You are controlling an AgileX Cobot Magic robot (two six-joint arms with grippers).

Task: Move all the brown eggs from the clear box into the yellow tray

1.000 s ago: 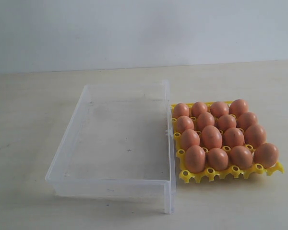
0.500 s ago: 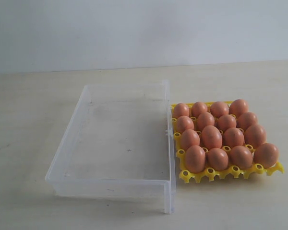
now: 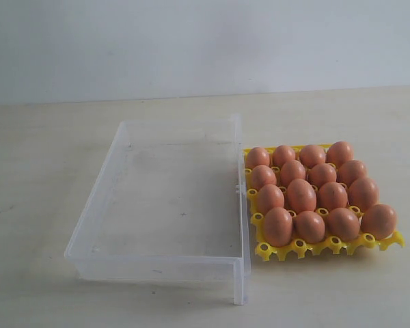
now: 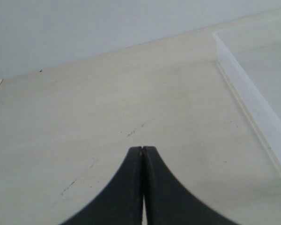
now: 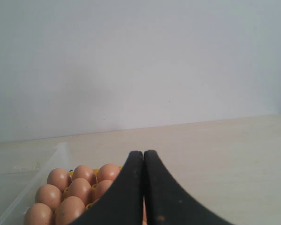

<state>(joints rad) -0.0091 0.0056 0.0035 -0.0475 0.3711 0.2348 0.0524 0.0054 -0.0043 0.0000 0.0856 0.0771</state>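
- The brown eggs (image 3: 311, 195) sit in the yellow tray (image 3: 328, 244) on the bench (image 3: 55, 171).
- The clear box (image 3: 157, 263) is just beside it.
- The left fingers (image 4: 129, 187) are pressed together.
- The right fingers (image 5: 129, 187) are together too.

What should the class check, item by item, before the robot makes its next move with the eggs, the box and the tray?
1. No eggs left in the box: ok, none shows inside it.
2. Eggs sitting in the tray: ok, every egg in view rests on it.
3. Left claw free: ok, shut with nothing in it, over the bare table beside the box.
4. Right claw free: ok, shut with nothing in it, near the tray.
5. No stray egg on the table: ok in the exterior view.
6. Shells uncracked: cannot tell, too small to judge.
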